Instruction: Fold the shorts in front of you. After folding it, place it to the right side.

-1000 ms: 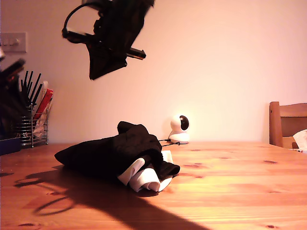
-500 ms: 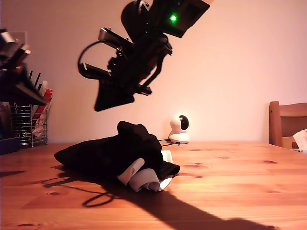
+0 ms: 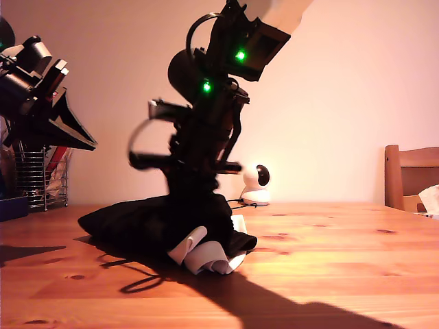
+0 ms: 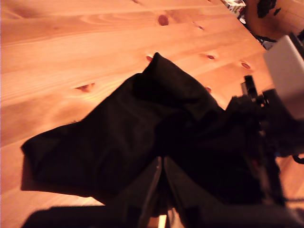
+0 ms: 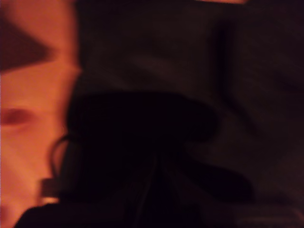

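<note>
Currently 1 pair of shorts (image 3: 147, 223) lies bunched in a low heap near the middle of the table (image 3: 343, 264), not yet flat, so no fold is started. The heap's long axis runs across the exterior view, and its white hem bands (image 3: 202, 255) are curled up at the exterior view's right end.

My second gripper (image 3: 195, 186) is down at the top of the heap, touching or pressed into the cloth. Its own camera gives only dark blur, so I cannot tell whether its jaws are apart or closed on fabric.

My first gripper (image 4: 162, 165) hangs high at the exterior view's left, well apart from the cloth and looking down on it, fingers together with nothing between them.

Judgement: the second arm is much the nearer, and the shorts lie directly beneath it (spreading the heap looks like the first need).

Count:
- 2 arms
- 1 white camera (image 3: 258, 184)
- 1 wire rack (image 3: 42, 184)
- 1 chair (image 3: 410, 177)
</note>
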Tool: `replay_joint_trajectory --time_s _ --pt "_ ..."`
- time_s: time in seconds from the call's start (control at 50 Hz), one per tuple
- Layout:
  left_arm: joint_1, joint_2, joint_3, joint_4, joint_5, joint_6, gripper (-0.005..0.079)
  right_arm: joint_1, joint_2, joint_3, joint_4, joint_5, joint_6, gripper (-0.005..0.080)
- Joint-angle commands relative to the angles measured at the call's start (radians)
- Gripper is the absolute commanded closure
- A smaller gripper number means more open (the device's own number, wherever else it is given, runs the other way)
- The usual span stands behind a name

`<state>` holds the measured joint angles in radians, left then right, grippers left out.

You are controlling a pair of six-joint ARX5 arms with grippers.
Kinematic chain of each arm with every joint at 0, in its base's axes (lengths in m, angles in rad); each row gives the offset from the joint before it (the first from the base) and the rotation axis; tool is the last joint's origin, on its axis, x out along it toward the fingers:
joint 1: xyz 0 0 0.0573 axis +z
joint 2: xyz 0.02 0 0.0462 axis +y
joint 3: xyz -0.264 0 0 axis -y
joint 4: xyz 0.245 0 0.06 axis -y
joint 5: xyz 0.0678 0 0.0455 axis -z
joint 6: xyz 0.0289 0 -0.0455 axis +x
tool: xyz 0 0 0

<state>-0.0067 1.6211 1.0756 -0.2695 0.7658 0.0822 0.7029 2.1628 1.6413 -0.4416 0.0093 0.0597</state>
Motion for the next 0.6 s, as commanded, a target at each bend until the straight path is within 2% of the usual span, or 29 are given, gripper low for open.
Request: replay_joint_trajectory --time_s 0.0,0.16,0.26,0.58 --pt "-0.003 0.013 0.006 0.001 0.006 0.005 0.0762 0.007 0.018 -0.005 -0.034 0.027 0.032 0.0764" --pt "-0.003 0.013 0.006 0.000 0.006 0.005 0.0762 0.002 0.019 -0.006 -0.074 0.029 0.076 0.0764" --pt "-0.003 0.013 0.006 0.000 0.006 0.005 0.0762 0.002 0.019 -0.030 -0.079 0.069 0.103 0.0764" --pt "-0.003 0.013 0.006 -0.001 0.006 0.016 0.0762 -0.024 0.003 -0.241 -0.026 0.187 0.229 0.0764"
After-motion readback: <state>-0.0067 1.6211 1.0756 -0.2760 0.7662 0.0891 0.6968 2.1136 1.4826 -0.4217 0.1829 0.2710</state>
